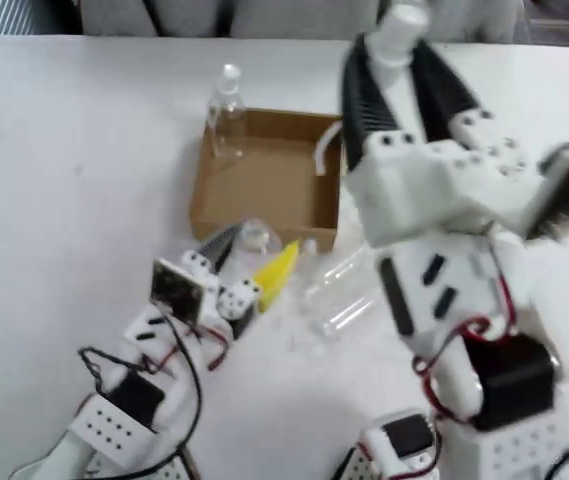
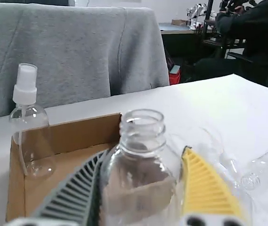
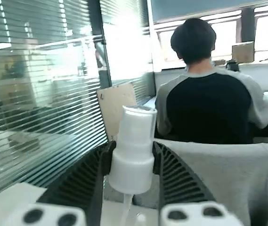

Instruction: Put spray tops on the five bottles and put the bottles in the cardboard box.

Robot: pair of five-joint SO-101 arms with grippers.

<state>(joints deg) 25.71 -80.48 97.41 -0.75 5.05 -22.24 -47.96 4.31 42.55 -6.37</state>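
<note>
Right gripper [image 3: 132,165] tight on white spray top [image 3: 134,136], left gripper [image 2: 147,157] on clear uncapped bottle [image 2: 141,183].

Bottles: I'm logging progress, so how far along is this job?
Done: one capped bottle stands in the box. In hand: the left gripper holds an open bottle, the right gripper a raised spray top. Left: cap and box that one, plus the loose bottles lying by the box.

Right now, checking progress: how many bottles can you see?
4: a capped bottle in the cardboard box, an open bottle in the left gripper, two lying bottles on the table. Another may be hidden.
</note>
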